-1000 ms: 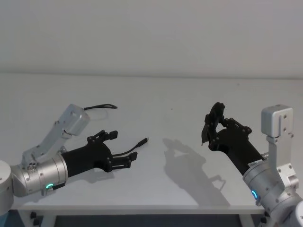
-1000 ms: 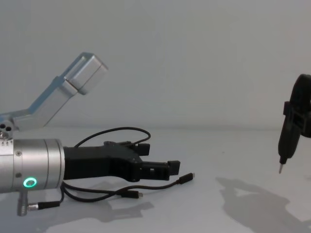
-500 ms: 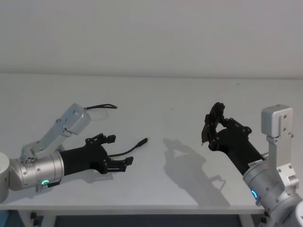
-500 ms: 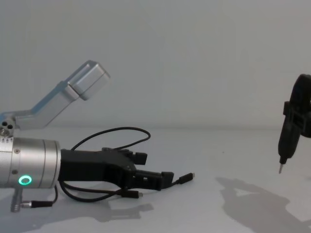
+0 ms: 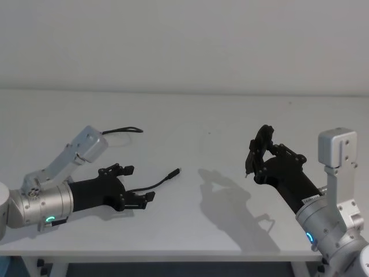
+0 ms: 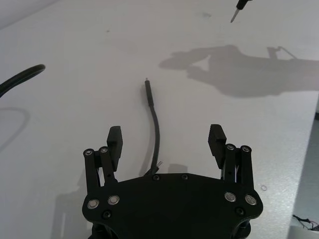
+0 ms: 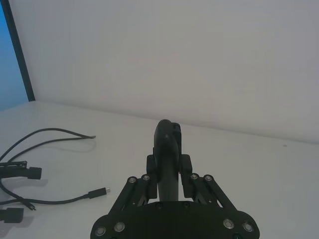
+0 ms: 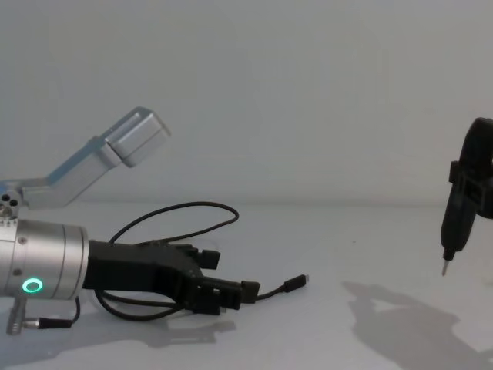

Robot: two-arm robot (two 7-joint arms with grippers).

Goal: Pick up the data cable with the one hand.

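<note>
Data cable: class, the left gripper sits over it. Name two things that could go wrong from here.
The data cable is thin and flat on the table; the left gripper's open fingers may close above it and miss. Its loop curves back past the gripper, so lifting could snag it. The right gripper hangs at the right, holding a pointed tool.

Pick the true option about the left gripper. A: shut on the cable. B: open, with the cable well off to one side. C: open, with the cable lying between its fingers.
C: the left gripper is open, and the data cable runs between its fingers, ungripped.
</note>
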